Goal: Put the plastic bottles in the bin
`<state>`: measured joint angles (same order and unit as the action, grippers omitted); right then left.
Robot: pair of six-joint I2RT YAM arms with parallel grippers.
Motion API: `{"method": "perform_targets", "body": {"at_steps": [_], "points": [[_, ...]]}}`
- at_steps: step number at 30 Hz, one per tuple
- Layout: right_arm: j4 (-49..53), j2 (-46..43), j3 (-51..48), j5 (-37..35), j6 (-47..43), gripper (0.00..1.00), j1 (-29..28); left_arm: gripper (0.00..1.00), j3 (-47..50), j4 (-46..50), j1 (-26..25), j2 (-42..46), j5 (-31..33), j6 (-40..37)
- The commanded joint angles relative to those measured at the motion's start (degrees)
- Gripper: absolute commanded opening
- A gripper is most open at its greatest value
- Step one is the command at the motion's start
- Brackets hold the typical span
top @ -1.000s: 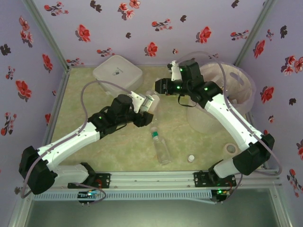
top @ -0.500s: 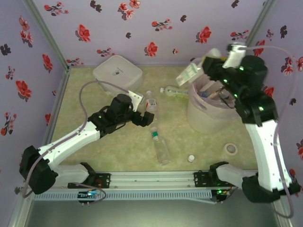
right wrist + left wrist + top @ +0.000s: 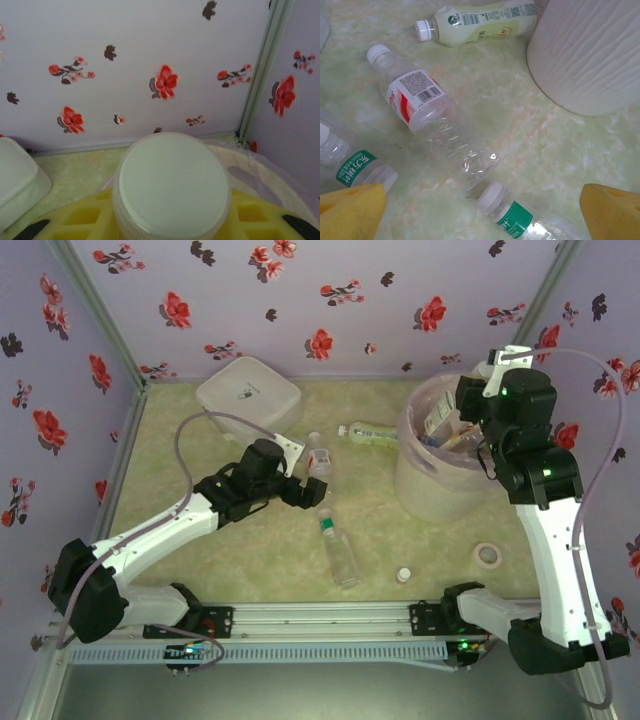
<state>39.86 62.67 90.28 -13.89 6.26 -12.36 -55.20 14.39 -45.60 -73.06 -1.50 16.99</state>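
A: What lies closest to the arms' bases?

B: A loose white cap (image 3: 404, 574) and, to its right, a tape ring (image 3: 488, 555). Both rest on the green marbled table (image 3: 200, 550).

A: And the left arm's claw?

B: The left gripper (image 3: 481, 205) hangs low over mid-table with its yellow fingers (image 3: 350, 210) spread wide, grasping nothing. In the wrist view a white-capped green-labelled bottle (image 3: 517, 217) lies flat between them. A half-hidden green-labelled bottle (image 3: 350, 167) lies just beside one finger.

A: Beyond those?

B: A red-labelled bottle (image 3: 427, 117) lies on its side near both, its cap pointing away. Farther on, a pale-labelled bottle (image 3: 480, 22) lies flat with its base at the wall of the bin (image 3: 590, 55). Whether it touches cannot be told. The bin stands upright on the right side of the table. A white lidded box (image 3: 248, 392) sits far left by the back wall, well apart from it.

A: The right arm?

B: The right gripper (image 3: 171, 220) is raised over the bin's far rim, clenched on a gripped bottle (image 3: 171, 180). That bottle is seen end-on, its pale round end between the yellow fingers. More bottles (image 3: 462, 440) show inside the bin's pink liner.
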Motion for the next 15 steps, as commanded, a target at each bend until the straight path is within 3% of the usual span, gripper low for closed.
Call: {"method": "perform_targets", "body": {"at_steps": [1,9,15], "points": [[2.2,0.4,-2.5,0.5,1.2,0.05,4.4,1.00,1.1,0.4,0.5,0.6,0.9,0.8],[2.3,6.0,-9.5,17.4,10.1,0.08,17.7,1.00,1.7,0.6,0.7,0.7,0.9,1.1],[2.0,10.1,-13.1,24.9,13.5,0.08,19.3,1.00,1.2,0.4,0.7,-0.2,1.0,1.1]]}}
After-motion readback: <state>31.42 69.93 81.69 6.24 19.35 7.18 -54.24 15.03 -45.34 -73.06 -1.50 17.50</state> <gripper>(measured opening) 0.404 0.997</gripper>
